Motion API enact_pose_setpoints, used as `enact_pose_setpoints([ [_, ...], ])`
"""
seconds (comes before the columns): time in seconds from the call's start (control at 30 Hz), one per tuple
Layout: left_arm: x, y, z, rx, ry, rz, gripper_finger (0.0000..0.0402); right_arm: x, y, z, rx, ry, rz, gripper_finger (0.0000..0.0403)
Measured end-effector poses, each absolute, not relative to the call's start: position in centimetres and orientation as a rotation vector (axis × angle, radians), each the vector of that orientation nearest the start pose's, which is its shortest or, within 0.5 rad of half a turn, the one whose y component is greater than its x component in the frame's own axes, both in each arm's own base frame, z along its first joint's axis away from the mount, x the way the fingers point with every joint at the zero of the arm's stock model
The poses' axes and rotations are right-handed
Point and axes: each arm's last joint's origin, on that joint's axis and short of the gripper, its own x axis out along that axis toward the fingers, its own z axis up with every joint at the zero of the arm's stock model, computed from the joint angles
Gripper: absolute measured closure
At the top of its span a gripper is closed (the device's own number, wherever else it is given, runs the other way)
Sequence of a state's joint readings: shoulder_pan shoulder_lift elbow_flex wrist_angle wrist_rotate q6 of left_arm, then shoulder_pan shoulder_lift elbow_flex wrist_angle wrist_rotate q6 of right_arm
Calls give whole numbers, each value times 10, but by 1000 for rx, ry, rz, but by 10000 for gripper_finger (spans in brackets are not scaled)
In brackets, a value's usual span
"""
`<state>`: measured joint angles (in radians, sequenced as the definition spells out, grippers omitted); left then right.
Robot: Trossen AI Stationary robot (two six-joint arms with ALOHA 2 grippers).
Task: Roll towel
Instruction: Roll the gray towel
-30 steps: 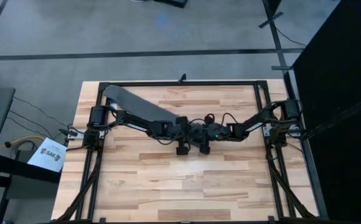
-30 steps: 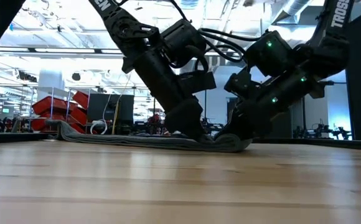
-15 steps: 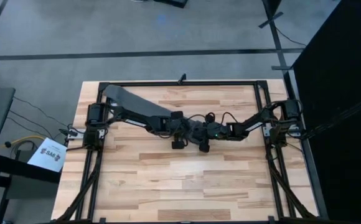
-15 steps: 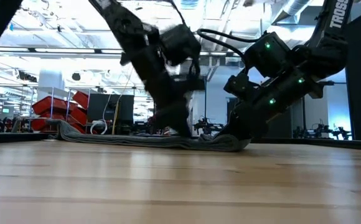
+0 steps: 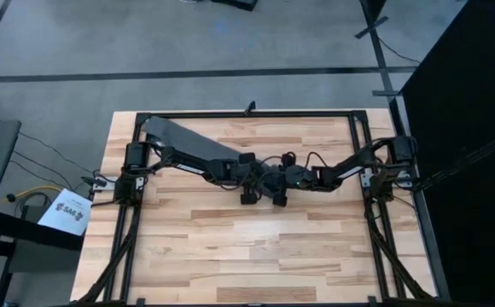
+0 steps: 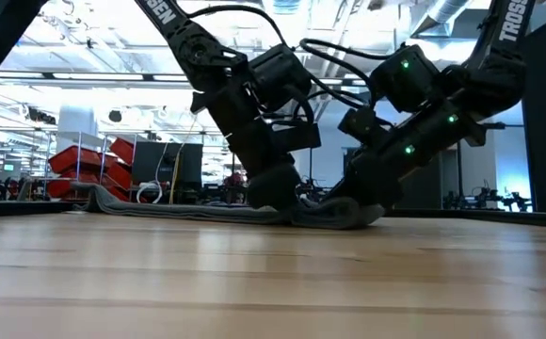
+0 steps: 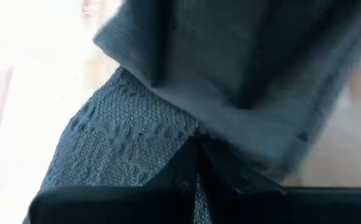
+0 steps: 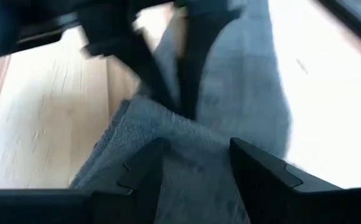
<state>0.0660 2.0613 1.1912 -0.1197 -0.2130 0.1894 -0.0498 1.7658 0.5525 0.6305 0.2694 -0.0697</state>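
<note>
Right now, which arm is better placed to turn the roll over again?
Probably the right. The right gripper sits open astride the rolled end of the towel. The left gripper presses closed on the flat part beside it.

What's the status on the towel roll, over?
Left gripper shut on the towel. Right gripper open, fingers astride the rolled end. Rest lies flat. Nothing in the way.

Dark grey textured-weave towel, pale striped wood table, black arms
</note>
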Motion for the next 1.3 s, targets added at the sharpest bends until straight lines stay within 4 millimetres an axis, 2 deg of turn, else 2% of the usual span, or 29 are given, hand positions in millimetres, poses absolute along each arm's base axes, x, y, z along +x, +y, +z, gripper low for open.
enact_pose_setpoints([
  [0.1, 399, 32, 107, 244, 1023, 153, 396, 293, -22, 106, -143, 570, -289, 233],
  [0.47, 399, 32, 106, 258, 1024, 144, 396, 292, -18, 104, -141, 595, -274, 233],
  [0.67, 398, 30, 106, 252, 1025, 146, 396, 284, -17, 130, -166, 580, -265, 233],
  [0.77, 399, 27, 106, 258, 1024, 140, 396, 275, -16, 136, -155, 618, -263, 233],
  [1.0, 399, 20, 106, 266, 1019, 125, 396, 262, -4, 127, -74, 649, -250, 233],
  [1.13, 400, 17, 106, 268, 1010, 117, 396, 267, 2, 116, -65, 654, -232, 233],
  [1.3, 400, 9, 106, 265, 1003, 107, 396, 286, 8, 102, -86, 686, -204, 233],
])
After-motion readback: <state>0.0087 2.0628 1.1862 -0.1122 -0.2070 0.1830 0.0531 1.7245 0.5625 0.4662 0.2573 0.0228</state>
